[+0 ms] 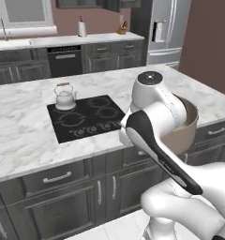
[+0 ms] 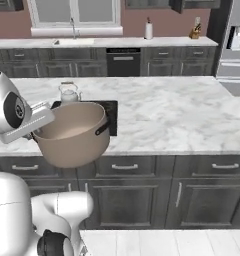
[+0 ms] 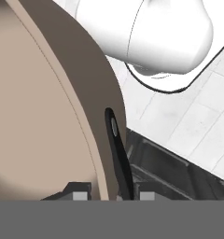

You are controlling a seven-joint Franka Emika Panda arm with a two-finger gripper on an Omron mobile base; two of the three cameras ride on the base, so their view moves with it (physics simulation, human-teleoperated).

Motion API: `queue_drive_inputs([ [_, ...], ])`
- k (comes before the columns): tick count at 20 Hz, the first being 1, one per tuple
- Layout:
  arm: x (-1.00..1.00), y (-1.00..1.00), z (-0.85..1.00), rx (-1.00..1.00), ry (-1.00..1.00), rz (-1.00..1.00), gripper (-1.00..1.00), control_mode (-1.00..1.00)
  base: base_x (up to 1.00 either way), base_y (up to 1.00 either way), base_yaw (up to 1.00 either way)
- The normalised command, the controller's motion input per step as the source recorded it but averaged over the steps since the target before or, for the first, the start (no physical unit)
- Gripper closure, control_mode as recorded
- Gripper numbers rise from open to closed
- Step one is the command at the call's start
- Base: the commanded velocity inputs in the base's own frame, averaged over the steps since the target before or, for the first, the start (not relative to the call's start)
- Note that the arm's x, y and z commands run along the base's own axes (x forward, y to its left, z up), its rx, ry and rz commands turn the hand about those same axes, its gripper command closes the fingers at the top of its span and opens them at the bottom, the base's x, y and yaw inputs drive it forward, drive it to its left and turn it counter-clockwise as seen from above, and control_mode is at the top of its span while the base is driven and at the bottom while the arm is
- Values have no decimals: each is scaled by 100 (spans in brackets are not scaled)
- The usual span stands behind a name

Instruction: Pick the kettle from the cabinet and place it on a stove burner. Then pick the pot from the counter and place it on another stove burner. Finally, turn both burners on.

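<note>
The beige pot (image 2: 74, 134) hangs tilted in the air in front of the counter's (image 2: 162, 115) near edge, level with the drawers' tops. My gripper (image 3: 111, 195) is shut on the pot, one fingertip inside the wall and one outside, beside a dark side handle (image 3: 118, 149). In the left base view my arm hides most of the pot (image 1: 185, 130). The kettle (image 1: 65, 96) stands upright on the rear left burner of the black cooktop (image 1: 88, 119). It also shows behind the pot as the kettle (image 2: 68, 93) in the right base view.
A row of small knobs (image 1: 93, 129) runs along the cooktop's front. Dark grey drawers (image 2: 142, 167) sit under the island. At the back wall are a paper-towel roll (image 1: 82, 29), a knife block (image 1: 121, 29), a sink (image 2: 74, 41) and a fridge (image 1: 163, 30).
</note>
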Motion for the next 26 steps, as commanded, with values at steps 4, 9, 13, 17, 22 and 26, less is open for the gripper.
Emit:
queue_drive_inputs([
  [4, 0, 0, 0, 0, 0, 0, 100, 100, 28, -40, 39],
  [9, 0, 0, 0, 0, 0, 0, 100, 100, 25, -16, 35],
  [13, 0, 0, 0, 0, 0, 0, 100, 100, 38, -5, 25],
  [17, 0, 0, 0, 0, 0, 0, 100, 100, 57, -29, 12],
  [22, 0, 0, 0, 0, 0, 0, 100, 100, 35, -42, -2],
  [26, 0, 0, 0, 0, 0, 0, 100, 100, 51, -34, 0],
])
